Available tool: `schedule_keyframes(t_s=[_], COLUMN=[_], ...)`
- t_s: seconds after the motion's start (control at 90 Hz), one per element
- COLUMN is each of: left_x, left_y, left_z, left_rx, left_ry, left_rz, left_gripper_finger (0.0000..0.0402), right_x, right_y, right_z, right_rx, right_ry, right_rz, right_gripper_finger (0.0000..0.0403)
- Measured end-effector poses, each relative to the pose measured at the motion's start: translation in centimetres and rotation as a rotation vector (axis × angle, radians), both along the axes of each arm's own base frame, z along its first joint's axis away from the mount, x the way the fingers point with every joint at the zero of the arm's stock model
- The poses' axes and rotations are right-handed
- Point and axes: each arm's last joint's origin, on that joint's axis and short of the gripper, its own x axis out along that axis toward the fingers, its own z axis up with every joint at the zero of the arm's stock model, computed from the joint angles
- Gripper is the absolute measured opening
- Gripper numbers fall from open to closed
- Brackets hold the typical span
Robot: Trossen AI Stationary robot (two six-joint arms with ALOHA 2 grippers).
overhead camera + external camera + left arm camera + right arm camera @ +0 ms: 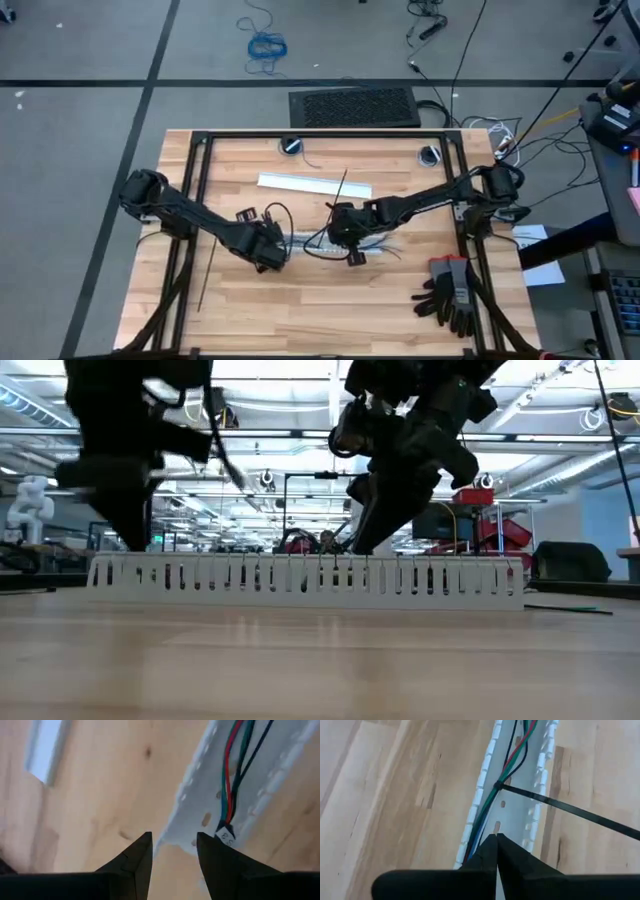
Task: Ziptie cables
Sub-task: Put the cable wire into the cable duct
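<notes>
A white slotted duct (310,247) lies across the middle of the table. The cables (492,800), red, green, blue and black, run along its channel. A black ziptie is looped round them (498,785), and its tail (570,810) sticks out over the duct's wall. My right gripper (496,840) is shut just above the channel, short of that loop. My left gripper (172,850) is open at the duct's end, where the cables finish in a small connector (225,836). It has nothing between its fingers. A second ziptie (207,275) lies flat on the table at the left. My right gripper points slanting down along the duct, its shut fingertips (490,845) over the channel. The cables (472,847) pass beside and under them. The fingers hide that spot, so I cannot tell whether they touch the cables or the duct.
A flat white strip (315,185) lies beyond the duct. Black and grey gloves (450,290) lie at the near right. A black metal frame (320,134) borders the table top. Bare wood shows at the near edge.
</notes>
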Motion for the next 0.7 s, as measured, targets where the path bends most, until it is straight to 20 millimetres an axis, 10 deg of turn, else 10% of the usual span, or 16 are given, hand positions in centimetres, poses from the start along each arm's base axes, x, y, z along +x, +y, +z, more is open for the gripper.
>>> schedule_keyframes(t_s=[0.333, 0.7], left_x=[-2.2, 2.2], left_y=[0.0, -2.9], left_z=[-0.5, 4.6], left_rx=[0.047, 0.216], left_ry=[0.113, -0.284], left_rz=[0.131, -0.139], left_gripper_finger=[0.0152, 0.0152], right_x=[-0.1, 0.7], right_y=[0.0, 0.1], right_z=[-0.1, 0.9], right_rx=[0.014, 0.026], right_ry=[0.013, -0.107], right_rz=[-0.022, -0.021], right_gripper_finger=[0.0, 0.0])
